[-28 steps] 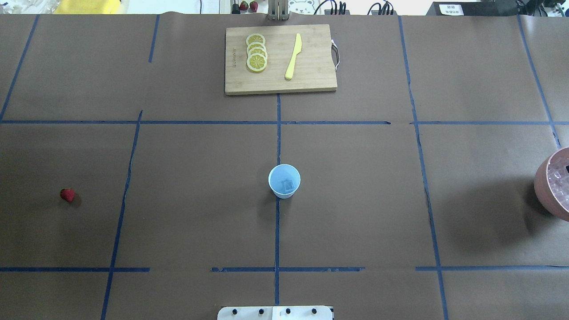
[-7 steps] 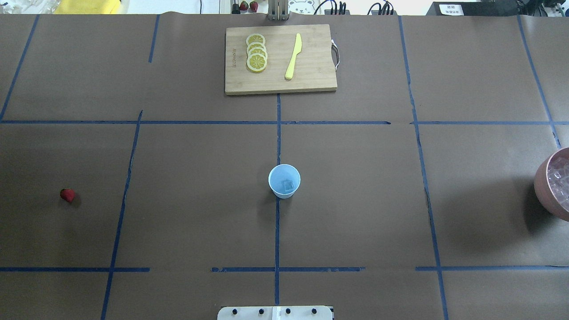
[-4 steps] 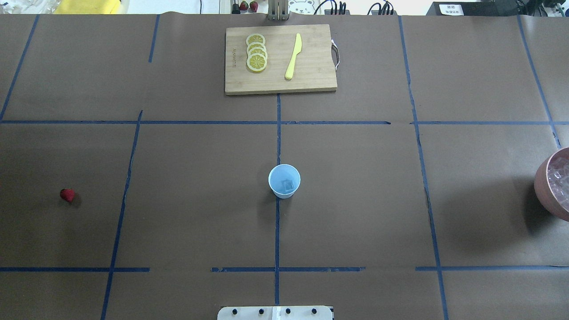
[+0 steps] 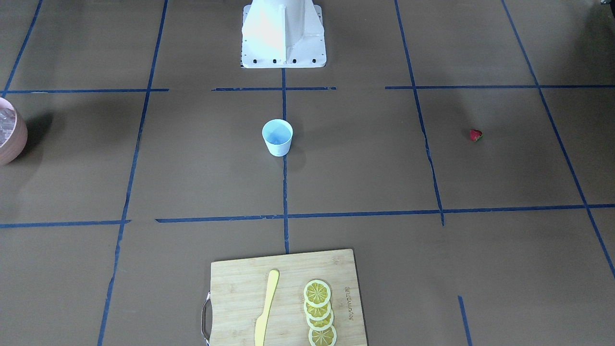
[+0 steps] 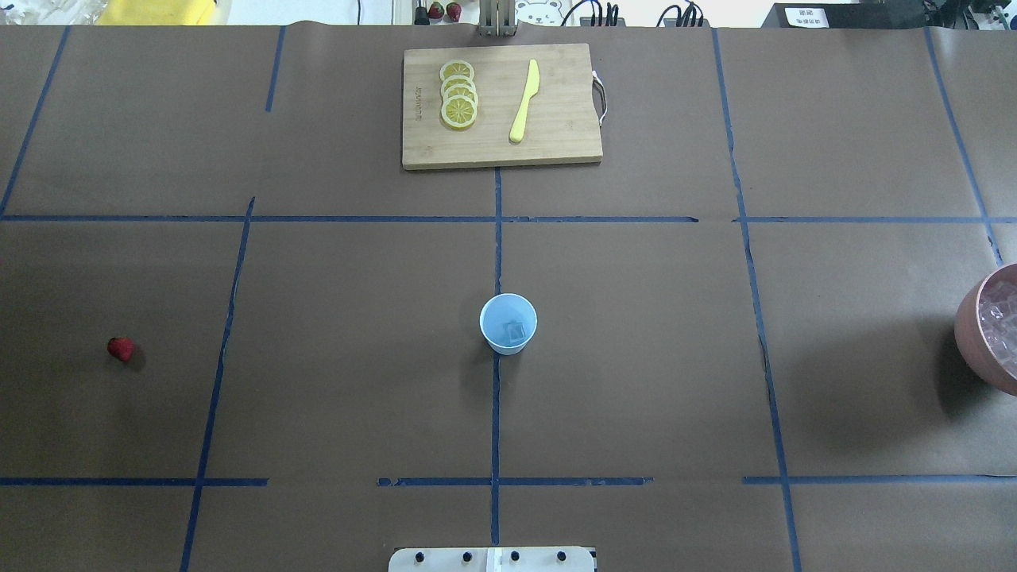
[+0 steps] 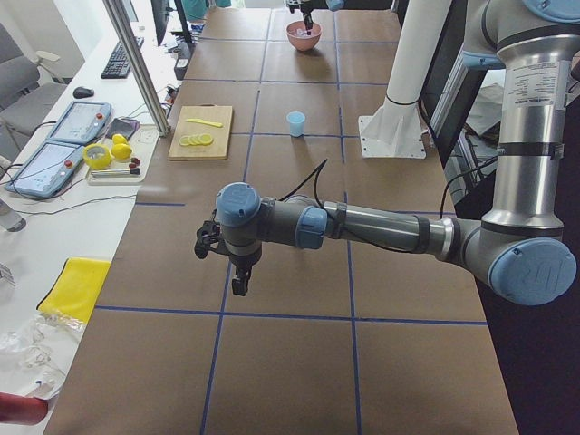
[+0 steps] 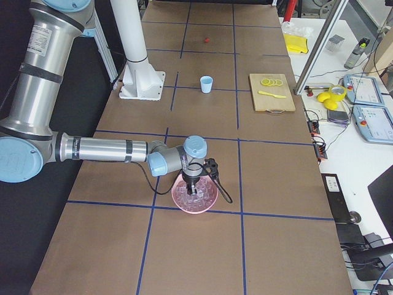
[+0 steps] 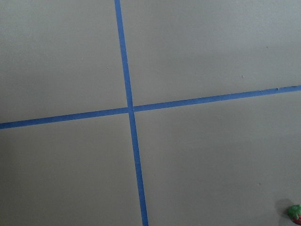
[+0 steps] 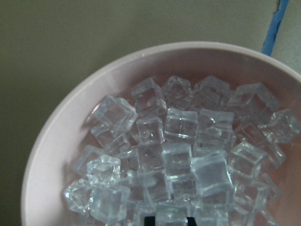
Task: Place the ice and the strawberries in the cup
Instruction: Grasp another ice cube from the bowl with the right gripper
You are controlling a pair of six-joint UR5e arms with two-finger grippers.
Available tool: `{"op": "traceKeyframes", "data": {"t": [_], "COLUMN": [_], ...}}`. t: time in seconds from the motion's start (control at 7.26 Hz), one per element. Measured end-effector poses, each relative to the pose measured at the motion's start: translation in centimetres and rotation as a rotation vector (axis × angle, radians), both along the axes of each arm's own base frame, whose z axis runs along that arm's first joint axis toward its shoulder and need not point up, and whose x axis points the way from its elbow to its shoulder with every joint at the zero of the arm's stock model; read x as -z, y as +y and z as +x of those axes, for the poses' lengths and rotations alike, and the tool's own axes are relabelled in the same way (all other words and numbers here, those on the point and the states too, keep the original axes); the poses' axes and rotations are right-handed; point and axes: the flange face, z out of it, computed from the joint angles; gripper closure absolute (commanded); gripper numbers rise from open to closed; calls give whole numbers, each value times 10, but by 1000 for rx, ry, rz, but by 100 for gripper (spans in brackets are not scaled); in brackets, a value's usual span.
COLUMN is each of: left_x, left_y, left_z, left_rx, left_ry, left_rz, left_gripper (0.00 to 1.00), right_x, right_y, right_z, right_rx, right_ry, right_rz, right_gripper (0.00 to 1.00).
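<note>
The white cup (image 5: 508, 324) with a pale blue inside stands upright at the table's middle, with one ice cube (image 5: 516, 331) in it. It also shows in the front view (image 4: 277, 137). The small red strawberry (image 5: 121, 349) lies on the paper at the far left; the left wrist view catches it in its bottom right corner (image 8: 295, 214). My left gripper (image 6: 237, 286) hangs above the table; I cannot tell its state. My right gripper (image 7: 195, 185) is just over the pink bowl (image 7: 184, 201) full of ice cubes (image 9: 178, 155); its state is unclear.
A bamboo cutting board (image 5: 556, 143) at the back middle holds lemon slices (image 5: 458, 94) and a yellow knife (image 5: 524, 102). The pink bowl (image 5: 971, 334) sits at the right edge. The robot's white base (image 4: 283, 33) stands at the near edge. Blue tape lines cross the brown paper.
A dark gripper tip that showed over the bowl at the overhead view's right edge 3.9 s ago is gone from that view. Cup, strawberry and bowl have not moved.
</note>
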Motion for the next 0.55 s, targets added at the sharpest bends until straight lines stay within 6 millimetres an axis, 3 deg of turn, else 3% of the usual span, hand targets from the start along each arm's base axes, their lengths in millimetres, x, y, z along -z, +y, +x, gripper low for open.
{"op": "traceKeyframes", "data": {"t": [0.28,0.55], "left_x": [0,0], "left_y": [0,0], "left_z": [0,0], "left_rx": [0,0], "left_ry": [0,0], "left_rz": [0,0], "left_gripper": [0,0], "right_x": [20,61], "right_y": [2,18], "right_z": [2,18], "right_rx": [-2,-24], "right_ry": [-26,-87], "right_rz": [22,54], "right_gripper": [100,100]}}
